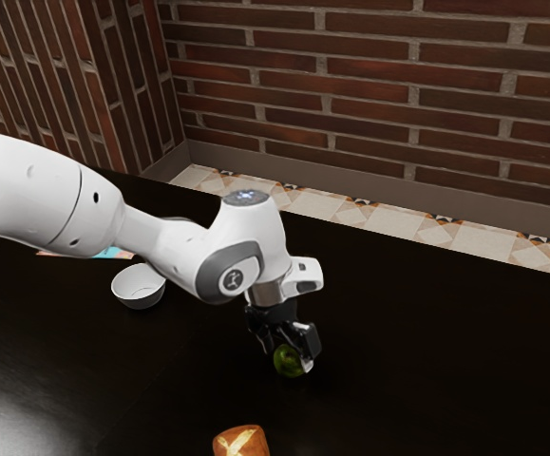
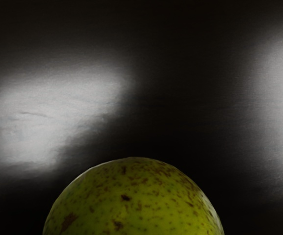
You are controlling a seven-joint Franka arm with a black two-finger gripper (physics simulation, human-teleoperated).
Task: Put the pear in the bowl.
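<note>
Red-brown brick walls [image 1: 369, 85] meet beyond a glossy black table [image 1: 426, 380] in a room whose exact use cannot be told. Cream, patterned floor tiles [image 1: 398, 218] run along the far side, beneath a plain grey-brown baseboard [image 1: 350, 180].

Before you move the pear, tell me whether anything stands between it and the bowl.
Nothing visible stands between the pear and the white bowl; dark tabletop runs between them. The orange-brown item near the exterior view's lower edge lies off that line.
</note>
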